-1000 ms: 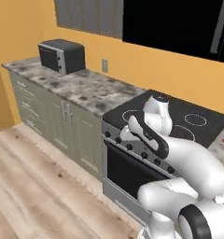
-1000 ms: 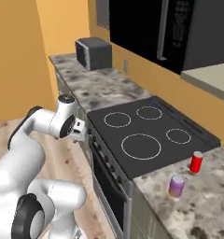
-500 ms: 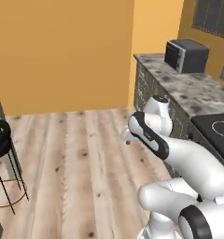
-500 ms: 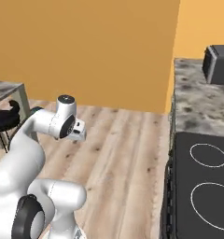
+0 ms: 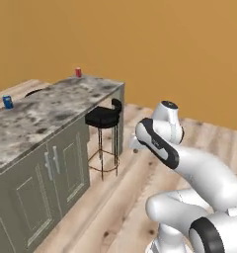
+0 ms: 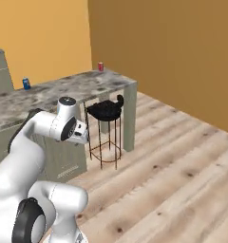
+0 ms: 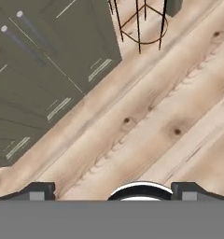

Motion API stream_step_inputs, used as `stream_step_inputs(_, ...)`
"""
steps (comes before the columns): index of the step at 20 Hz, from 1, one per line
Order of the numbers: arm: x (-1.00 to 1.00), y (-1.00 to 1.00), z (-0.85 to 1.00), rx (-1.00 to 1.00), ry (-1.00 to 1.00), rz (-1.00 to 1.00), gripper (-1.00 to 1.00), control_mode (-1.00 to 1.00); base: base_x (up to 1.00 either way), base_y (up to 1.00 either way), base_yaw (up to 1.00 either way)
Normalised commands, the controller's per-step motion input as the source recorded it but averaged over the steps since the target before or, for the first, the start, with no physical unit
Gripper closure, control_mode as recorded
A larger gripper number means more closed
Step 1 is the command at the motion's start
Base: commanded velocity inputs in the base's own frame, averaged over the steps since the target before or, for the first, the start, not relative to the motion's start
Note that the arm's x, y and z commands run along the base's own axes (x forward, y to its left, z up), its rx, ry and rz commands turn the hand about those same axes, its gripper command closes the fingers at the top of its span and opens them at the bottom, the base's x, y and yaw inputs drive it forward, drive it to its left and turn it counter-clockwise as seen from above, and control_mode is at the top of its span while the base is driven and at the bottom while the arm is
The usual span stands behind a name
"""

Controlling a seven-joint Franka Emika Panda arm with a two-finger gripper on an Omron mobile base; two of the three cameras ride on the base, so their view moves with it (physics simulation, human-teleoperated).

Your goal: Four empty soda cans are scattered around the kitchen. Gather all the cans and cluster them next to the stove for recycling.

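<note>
My claw point(image 7: 113, 190) is spread wide, jaws far apart, nothing between them, touching nothing. In the hand view its two dark fingertips point(image 7: 37, 190) sit at the bottom edges with bare light wood plank floor point(image 7: 170, 112) between them. The claw points down at the floor, hanging above it, short of the grey-green cabinet doors point(image 7: 39, 60) that run along the upper left of the hand view. The foot ring and thin legs of a stool point(image 7: 141, 25) show at the top of that view. In the base views my arm is folded in front of me with the claw point(image 5: 134, 146) held out over the floor near the counter end, claw point(image 6: 83, 134) well short of the cabinet front. Red soda can point(image 5: 78, 72) stands upright at the far corner of the mottled stone counter point(image 5: 46, 108), near its edge. Blue soda can point(image 5: 8, 102) stands upright on the same counter, nearer me, close to the far edge, well apart from the red one. Same pair from the right base view: red soda can point(image 6: 100, 66) at the far end, blue soda can point(image 6: 26, 83) further back along the counter point(image 6: 63, 90). Black-seated stool point(image 5: 104, 118) is tucked under the counter overhang, below the red can's end. Both cans well apart from my claw. Orange wall point(image 5: 155, 44) behind.
</note>
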Motion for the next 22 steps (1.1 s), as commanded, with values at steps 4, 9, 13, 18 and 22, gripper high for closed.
stream_step_inputs(4, 0.00, 0.00, 0.00, 0.00, 0.00, 0.00, -1.00, 1.00, 0.00, 0.00, 0.98)
stream_step_inputs(9, 0.00, 0.00, 0.00, 0.00, 0.00, 0.00, -1.00, 1.00, 0.19, -0.12, 0.61)
stream_step_inputs(13, 0.00, 0.00, 0.00, 0.00, 0.00, 0.00, -1.00, 1.00, 0.43, -0.32, 0.17)
stream_step_inputs(18, 0.00, 0.00, 0.00, 0.00, 0.00, 0.00, -1.00, 1.00, 0.40, -0.34, 0.13)
stream_step_inputs(22, 0.00, 0.00, 0.00, 0.00, 0.00, 0.00, -1.00, 1.00, 0.38, -0.35, 0.14)
